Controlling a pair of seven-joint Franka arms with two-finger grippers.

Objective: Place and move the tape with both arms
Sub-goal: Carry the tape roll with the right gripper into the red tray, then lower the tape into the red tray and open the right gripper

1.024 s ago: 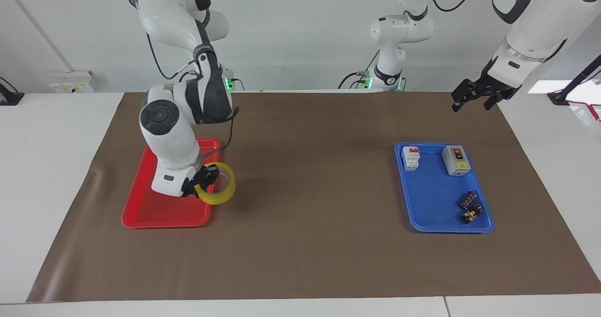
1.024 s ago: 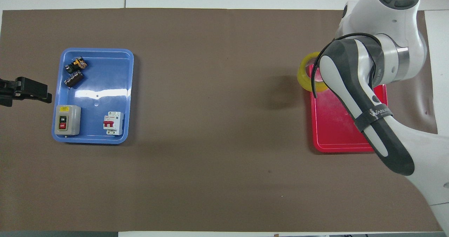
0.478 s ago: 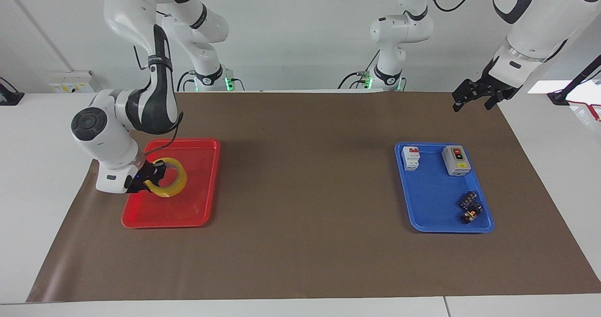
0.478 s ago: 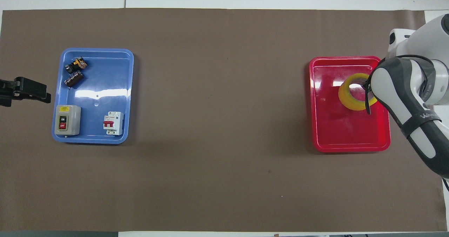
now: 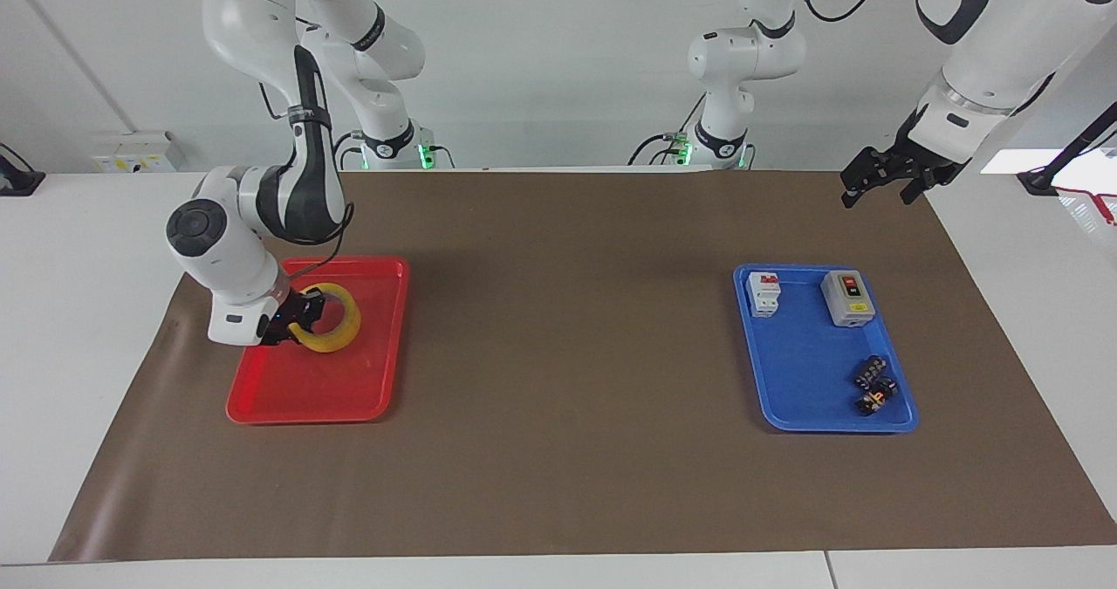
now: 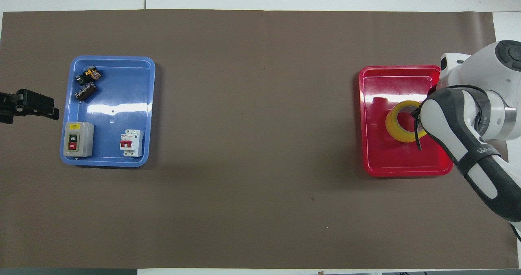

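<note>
The tape [image 5: 336, 334], a yellow ring, hangs tilted over the red tray [image 5: 305, 401] at the right arm's end of the table. My right gripper [image 5: 301, 314] is shut on the tape's rim. Whether the roll touches the tray floor I cannot tell. In the overhead view the tape [image 6: 395, 127] shows over the red tray [image 6: 407, 169], and the right arm's forearm covers the gripper. My left gripper [image 5: 875, 189] waits open with nothing in it, raised over the mat's edge at the left arm's end, and its tips [image 6: 51, 108] show beside the blue tray.
A blue tray [image 5: 807, 414] holds a grey switch box [image 5: 847, 297], a white and red breaker [image 5: 763, 293] and small dark parts [image 5: 874, 384]. A brown mat [image 5: 567, 353] covers the table. Two smaller white arms [image 5: 729, 92] stand at the robots' end.
The right arm carried the tape from the red tray's inner edge back over the tray, toward its own end of the table, then slightly closer to the robots. The left arm stayed still.
</note>
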